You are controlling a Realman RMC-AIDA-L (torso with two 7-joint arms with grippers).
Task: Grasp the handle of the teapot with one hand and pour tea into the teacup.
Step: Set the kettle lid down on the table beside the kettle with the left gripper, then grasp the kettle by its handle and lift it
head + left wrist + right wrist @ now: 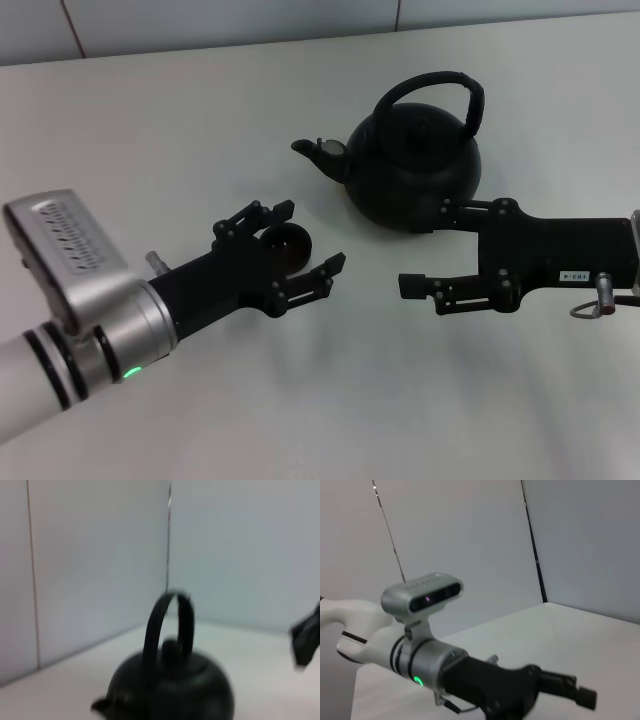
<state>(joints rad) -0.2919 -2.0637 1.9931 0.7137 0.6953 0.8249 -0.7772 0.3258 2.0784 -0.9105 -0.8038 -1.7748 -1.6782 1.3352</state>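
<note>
The pot (412,170) sits on the white bench (200,130) toward 1 o'clock from the middle of the head view, its spout (320,152) pointing to 9 o'clock and its handle (440,95) arching upright over the lid. The cup (287,246) stands on the bench toward 8 o'clock from the pot, apart from it.

The left pincer (311,238) reaches in from 8 o'clock, spread wide and released, its two fingers flanking the cup with one tip beyond it and the other nearer the robot; whether either finger touches the cup I cannot tell. The right pincer (428,250) comes in from 3 o'clock, also released and gripping nothing, one finger clear of the pot and only overlapping its lower side in the head view, the other well clear of it toward 6 o'clock.

From the left wrist, the pot (172,690) shows with its handle (169,625) standing tall. From the right wrist, the left arm (420,655) and its pincer (585,696) lie across the bench (570,630).
</note>
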